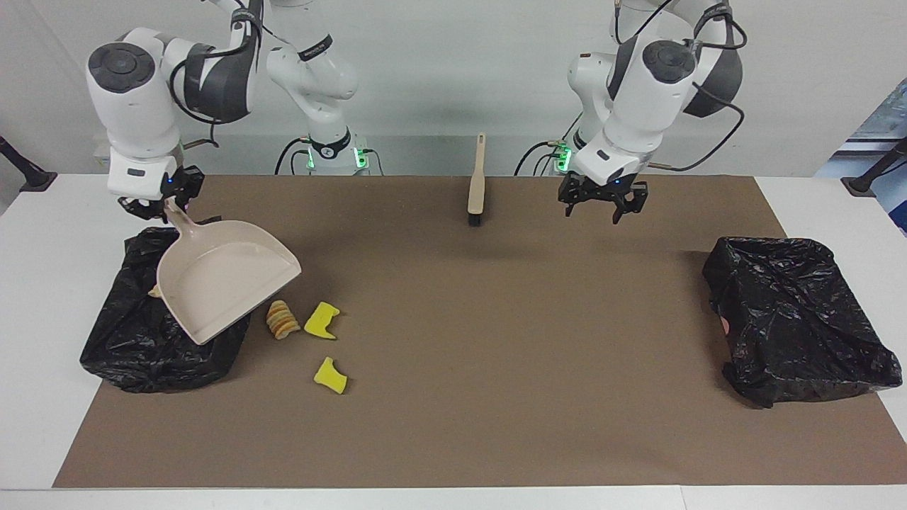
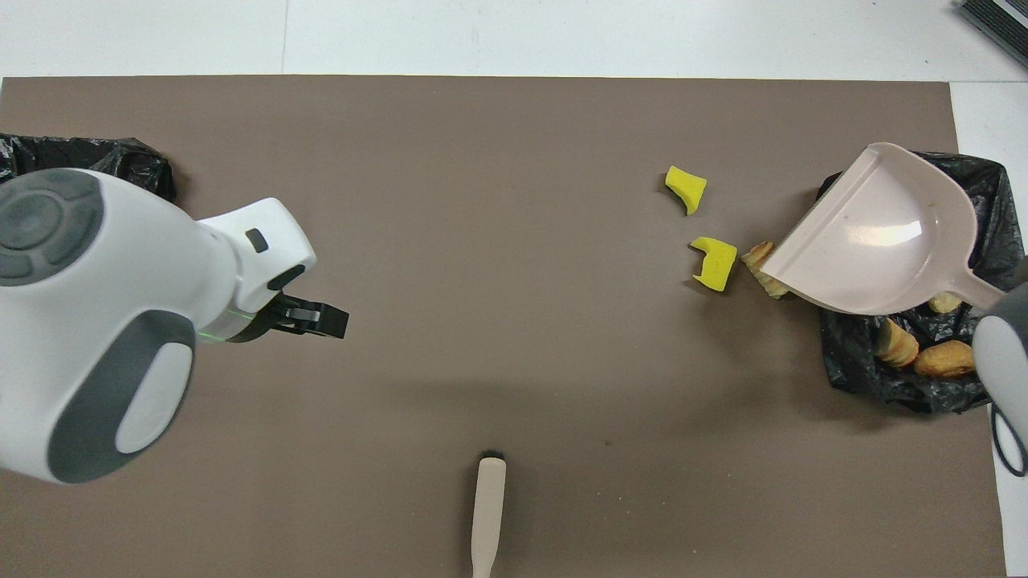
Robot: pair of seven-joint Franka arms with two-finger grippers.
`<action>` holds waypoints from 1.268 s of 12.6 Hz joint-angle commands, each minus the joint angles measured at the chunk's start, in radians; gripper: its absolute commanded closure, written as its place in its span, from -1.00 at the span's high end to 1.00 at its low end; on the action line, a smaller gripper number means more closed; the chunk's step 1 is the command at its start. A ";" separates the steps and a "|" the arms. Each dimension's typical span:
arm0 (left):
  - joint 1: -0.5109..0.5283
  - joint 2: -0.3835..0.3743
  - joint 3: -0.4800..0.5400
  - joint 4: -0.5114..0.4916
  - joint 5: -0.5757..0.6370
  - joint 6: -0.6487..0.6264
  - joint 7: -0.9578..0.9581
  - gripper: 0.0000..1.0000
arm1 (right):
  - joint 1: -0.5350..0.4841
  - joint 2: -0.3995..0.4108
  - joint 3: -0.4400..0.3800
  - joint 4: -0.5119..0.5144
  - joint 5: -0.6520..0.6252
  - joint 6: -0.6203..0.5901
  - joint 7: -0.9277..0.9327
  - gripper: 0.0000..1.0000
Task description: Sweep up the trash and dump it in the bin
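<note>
- Because the dustpan (image 1: 223,287) has to be carried and tipped, the right pincer (image 1: 157,205) is clamped shut on the tip of its handle and holds it in the air, mouth slanted down over the edge of the black-lined bin (image 1: 134,347) directly beneath this pincer.
- Inside that bin, just under the pan's handle in the overhead view, lie several tan-orange lumps (image 2: 923,353), which I judge to be trash already dumped.
- Three pieces of trash are left on the brown mat (image 1: 496,354), just past the pan's lip as seen from the right pincer: a ridged tan lump (image 1: 281,319) nearest the bin, a yellow sponge piece (image 1: 322,320) beside it, and a second yellow sponge piece (image 1: 331,375) a little apart.
- Since a new sweep needs the pan mouth down on the mat facing those scraps, its lip is probably being brought round toward them.
- Toward the middle of the bench, the left pincer (image 1: 602,202) hangs above the mat with its fingers spread wide and nothing in them.
- Well to one side of it, toward the right pincer, the beige brush (image 1: 477,180) lies flat on the mat, unheld and free to be taken up again.
- Under the left arm's end of the bench sits a second black bag-lined bin (image 1: 797,319), with a small pink patch at its side.
- Small print runs along a band on the right arm, but I cannot read it; no other writing or brand shows.
</note>
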 commanded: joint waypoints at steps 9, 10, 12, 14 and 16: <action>0.148 0.078 -0.009 0.333 0.019 -0.259 0.146 1.00 | 0.457 0.216 0.001 0.073 0.327 0.108 0.978 -1.00; 0.148 0.072 -0.008 0.333 0.022 -0.262 0.146 1.00 | 0.500 0.257 0.001 0.102 0.339 0.145 1.056 -1.00; 0.151 0.053 0.002 0.318 0.019 -0.266 0.140 1.00 | 0.570 0.342 0.001 0.136 0.352 0.209 1.223 -1.00; 0.174 0.049 0.017 0.312 0.019 -0.257 0.138 1.00 | 0.664 0.455 0.001 0.215 0.349 0.266 1.367 -1.00; 0.217 0.047 0.017 0.312 0.018 -0.259 0.138 1.00 | 0.713 0.511 0.001 0.257 0.344 0.306 1.414 -1.00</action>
